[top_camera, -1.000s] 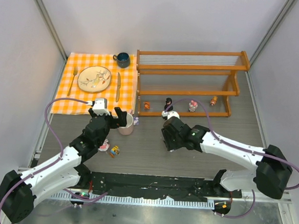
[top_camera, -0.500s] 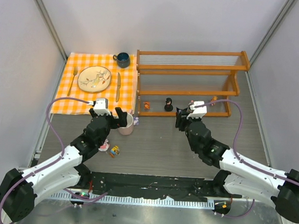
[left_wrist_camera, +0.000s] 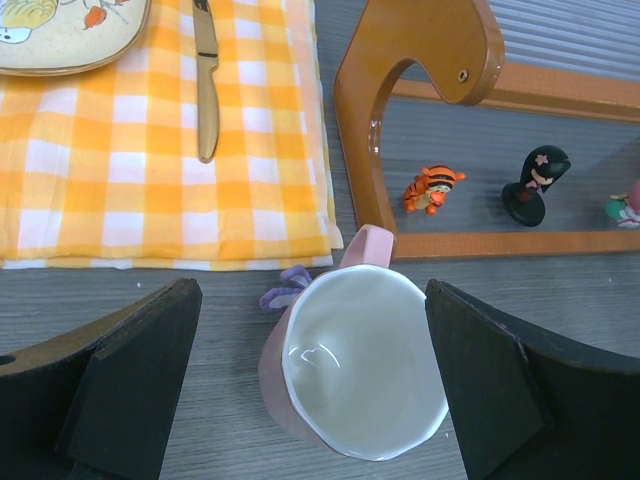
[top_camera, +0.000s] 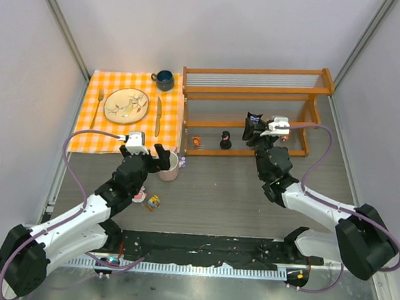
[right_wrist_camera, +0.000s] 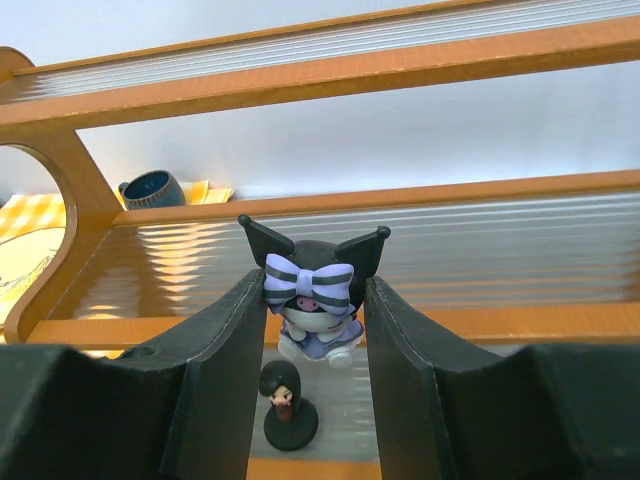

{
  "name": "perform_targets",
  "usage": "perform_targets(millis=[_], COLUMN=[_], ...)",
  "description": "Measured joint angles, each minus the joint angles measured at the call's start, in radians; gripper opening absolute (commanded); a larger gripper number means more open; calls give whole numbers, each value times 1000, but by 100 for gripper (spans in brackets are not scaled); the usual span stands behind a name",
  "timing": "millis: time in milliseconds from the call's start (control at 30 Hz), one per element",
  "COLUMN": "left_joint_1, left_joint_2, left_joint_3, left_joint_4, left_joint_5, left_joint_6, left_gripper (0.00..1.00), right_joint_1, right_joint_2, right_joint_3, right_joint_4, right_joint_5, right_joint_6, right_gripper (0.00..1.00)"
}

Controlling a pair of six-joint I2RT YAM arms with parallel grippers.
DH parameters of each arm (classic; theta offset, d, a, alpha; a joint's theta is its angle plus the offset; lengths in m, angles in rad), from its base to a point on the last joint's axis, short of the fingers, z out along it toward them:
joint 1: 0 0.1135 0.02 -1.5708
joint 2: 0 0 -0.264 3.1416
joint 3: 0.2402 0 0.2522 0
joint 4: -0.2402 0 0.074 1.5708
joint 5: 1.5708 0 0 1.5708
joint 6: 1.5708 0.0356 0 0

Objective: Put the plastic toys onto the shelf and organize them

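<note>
My right gripper (right_wrist_camera: 316, 325) is shut on a black-eared toy with a purple striped bow (right_wrist_camera: 311, 288). It holds the toy in front of the wooden shelf (top_camera: 253, 92), above the lower tier (right_wrist_camera: 420, 425). A black-haired figurine (right_wrist_camera: 288, 405) stands on that tier just below, and an orange tiger toy (left_wrist_camera: 432, 189) stands left of it. My left gripper (left_wrist_camera: 311, 335) is open, its fingers (left_wrist_camera: 130, 385) wide on either side of the pink-and-white mug (left_wrist_camera: 365, 370) without touching it. A purple toy (left_wrist_camera: 285, 288) lies behind the mug. A pink-white toy (top_camera: 139, 197) and a yellow toy (top_camera: 154, 202) lie on the table by the left arm.
The orange checked cloth (top_camera: 112, 133) at the back left carries a plate (top_camera: 126, 106), a fork (top_camera: 96, 108) and a knife (left_wrist_camera: 206, 80). A dark blue mug (top_camera: 165, 80) stands beside the shelf's left post (left_wrist_camera: 420, 60). Grey walls close in both sides.
My right arm has swung from the middle of the table to the right and up to the shelf front, carrying the black-and-purple toy. The left arm has not moved.
</note>
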Motion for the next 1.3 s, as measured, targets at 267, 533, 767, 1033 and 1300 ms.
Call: perform_targets(millis=[267,533,767,1033,1300], left_joint_1=[0,0,0,2,2], left_joint_2=[11,16,20,20,20], left_joint_3=[0,0,0,0,0], left_joint_4=[0,1,1,1,1], left_joint_5=[0,4,7,7,7], left_joint_6=[0,-1,-1,-1,-1], left_gripper=[100,100,100,100,100], right_joint_1=[-101,-109,-109,-109,-109], right_joint_2=[162,254,336,362,404], right_joint_3=[43,137,177,179,184], right_joint_4=[135,164,159,149,151], right_joint_5=[-165,-199,-177,-162,-154], right_joint_6=[32,47,80,92,92], right_gripper=[1,1,1,1,1])
